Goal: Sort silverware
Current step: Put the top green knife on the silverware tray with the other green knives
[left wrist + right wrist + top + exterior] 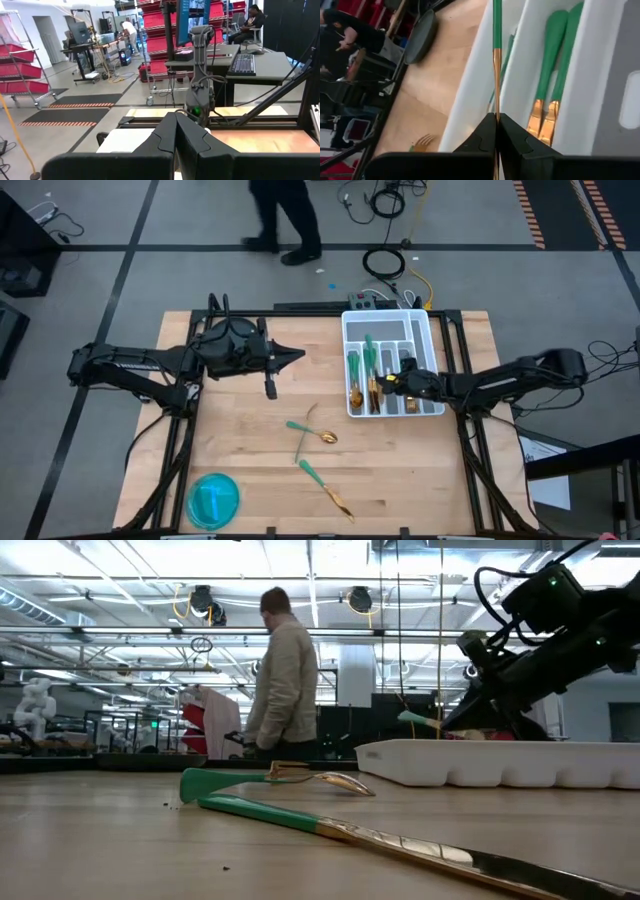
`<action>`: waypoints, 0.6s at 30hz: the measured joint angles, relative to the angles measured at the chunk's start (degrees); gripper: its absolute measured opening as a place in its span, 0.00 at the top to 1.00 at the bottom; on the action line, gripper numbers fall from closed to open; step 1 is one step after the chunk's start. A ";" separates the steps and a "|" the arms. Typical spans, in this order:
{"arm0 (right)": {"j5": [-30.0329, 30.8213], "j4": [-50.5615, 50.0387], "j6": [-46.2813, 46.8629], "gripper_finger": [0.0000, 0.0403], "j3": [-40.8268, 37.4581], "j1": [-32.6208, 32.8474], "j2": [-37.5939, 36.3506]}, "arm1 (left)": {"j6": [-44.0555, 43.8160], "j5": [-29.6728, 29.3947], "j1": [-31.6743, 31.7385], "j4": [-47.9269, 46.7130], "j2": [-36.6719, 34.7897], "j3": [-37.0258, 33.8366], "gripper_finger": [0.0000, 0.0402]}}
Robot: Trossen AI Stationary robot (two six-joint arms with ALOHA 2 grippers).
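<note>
Silverware, gold heads and teal-green handles, in three lots.

Lot one: pieces lying lengthwise in the white compartment tray (pixel 428 330) at the far right part of the desk (pixel 240 450). High view shows green handles in the left slots; right wrist view adds two handles (pixel 555 45) side by side in one slot, gold necks toward the camera.

Lot two: one slim piece (pixel 496 60) clamped in the right pincer (pixel 398 383) by its gold shaft, green handle pointing away, held over the tray's left slots. Only the right wrist view shows this grip; low view shows the handle end (pixel 418 720) sticking out above the tray.

Lot three: loose on the desk centre, a spoon and fork crossed (pixel 310 430) and one more piece (pixel 325 487) nearer the front edge.

Blue round bowl (pixel 213 499): front left corner.

Left pincer (pixel 300 357): fingers together, empty, raised above the desk's far left.

Person (pixel 283 680): walking beyond the desk.
</note>
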 joint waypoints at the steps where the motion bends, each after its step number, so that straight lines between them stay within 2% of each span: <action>1: 0.00 0.33 0.52 1.00 0.00 0.11 0.86 | 0.00 0.00 0.00 0.00 0.00 0.00 0.98; 6: 3.82 2.86 2.46 1.00 0.00 1.92 4.14 | -0.02 0.00 -0.04 0.00 -0.02 0.00 0.98; 18: 7.76 3.44 4.40 1.00 0.20 4.69 6.76 | 0.31 0.02 0.02 0.02 -0.04 0.00 0.98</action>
